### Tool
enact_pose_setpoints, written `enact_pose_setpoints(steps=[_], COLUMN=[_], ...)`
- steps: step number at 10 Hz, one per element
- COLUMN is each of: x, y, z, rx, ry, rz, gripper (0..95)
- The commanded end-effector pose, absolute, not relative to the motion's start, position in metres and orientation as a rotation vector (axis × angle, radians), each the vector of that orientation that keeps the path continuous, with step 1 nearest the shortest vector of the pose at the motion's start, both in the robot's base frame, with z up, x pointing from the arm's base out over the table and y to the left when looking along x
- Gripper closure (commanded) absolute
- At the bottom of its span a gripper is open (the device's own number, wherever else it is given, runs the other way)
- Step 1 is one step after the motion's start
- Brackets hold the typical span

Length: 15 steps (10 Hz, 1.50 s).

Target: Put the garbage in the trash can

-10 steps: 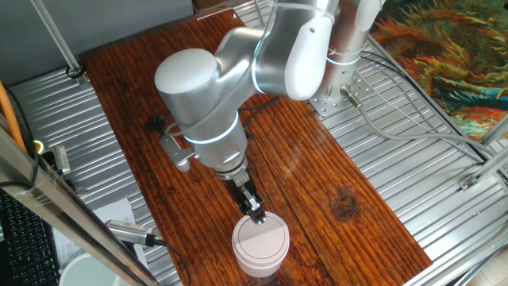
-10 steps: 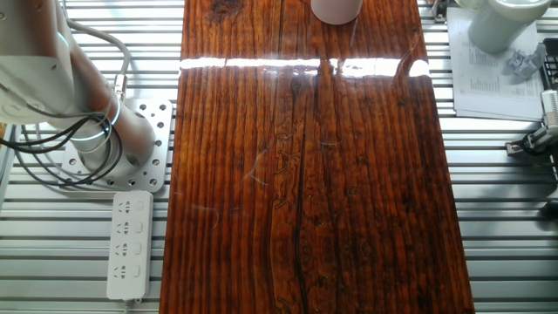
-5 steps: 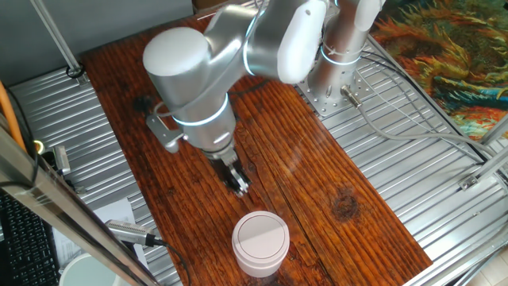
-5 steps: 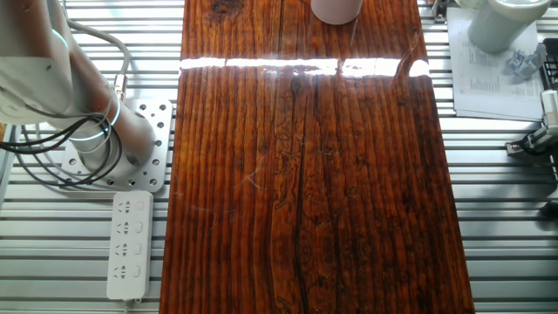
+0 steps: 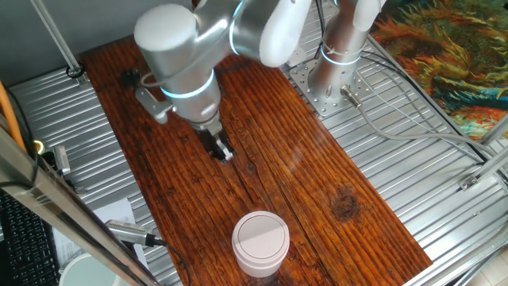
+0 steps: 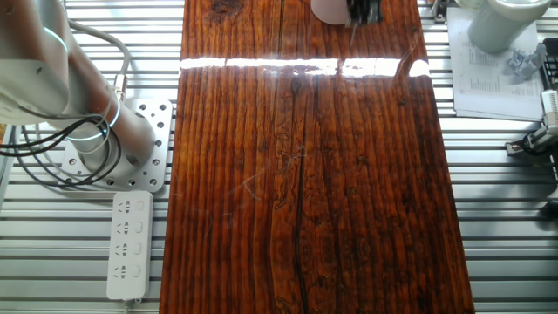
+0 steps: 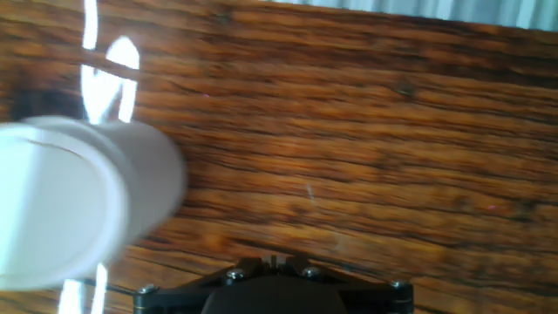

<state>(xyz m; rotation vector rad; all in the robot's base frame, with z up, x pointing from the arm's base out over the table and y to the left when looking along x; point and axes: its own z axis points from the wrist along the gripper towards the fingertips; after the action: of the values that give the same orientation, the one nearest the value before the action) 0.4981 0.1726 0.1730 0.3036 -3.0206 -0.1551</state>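
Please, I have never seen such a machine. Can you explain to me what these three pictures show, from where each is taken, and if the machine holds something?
This is a silver robot arm bolted beside a wooden table. At its end is a gripper with two dark fingers.

One fixed camera looks down at the table from one side. The other looks from the opposite side, so only the finger tips show at its top edge. The third camera sits on the hand, and its picture is blurred.

On the table stands a small white trash can with a round lid. The gripper is away from it, over bare wood. The fingers seem close together, and I cannot see anything held. No garbage scrap is visible.
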Motion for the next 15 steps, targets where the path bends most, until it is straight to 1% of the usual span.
enact_pose_setpoints(steps=[1, 4, 5, 6, 7, 9, 10, 12, 15], x=[0.497, 0.494, 0.495, 0.495, 0.495, 0.495, 0.495, 0.493, 0.497], y=[0.161, 0.152, 0.152, 0.152, 0.152, 0.152, 0.152, 0.149, 0.106], z=[0.165, 0.161, 0.161, 0.161, 0.161, 0.161, 0.161, 0.155, 0.143], rx=[0.353, 0.319, 0.287, 0.245, 0.182, -0.027, -0.112, -0.076, 0.046], ry=[-3.018, -3.015, -3.022, -3.025, -3.035, -3.061, -3.054, -3.024, -3.026], rz=[-0.097, -0.073, -0.096, -0.176, -0.182, -0.086, -0.073, 0.033, 0.022], gripper=[95.0, 95.0, 95.0, 95.0, 95.0, 95.0, 95.0, 95.0, 95.0])
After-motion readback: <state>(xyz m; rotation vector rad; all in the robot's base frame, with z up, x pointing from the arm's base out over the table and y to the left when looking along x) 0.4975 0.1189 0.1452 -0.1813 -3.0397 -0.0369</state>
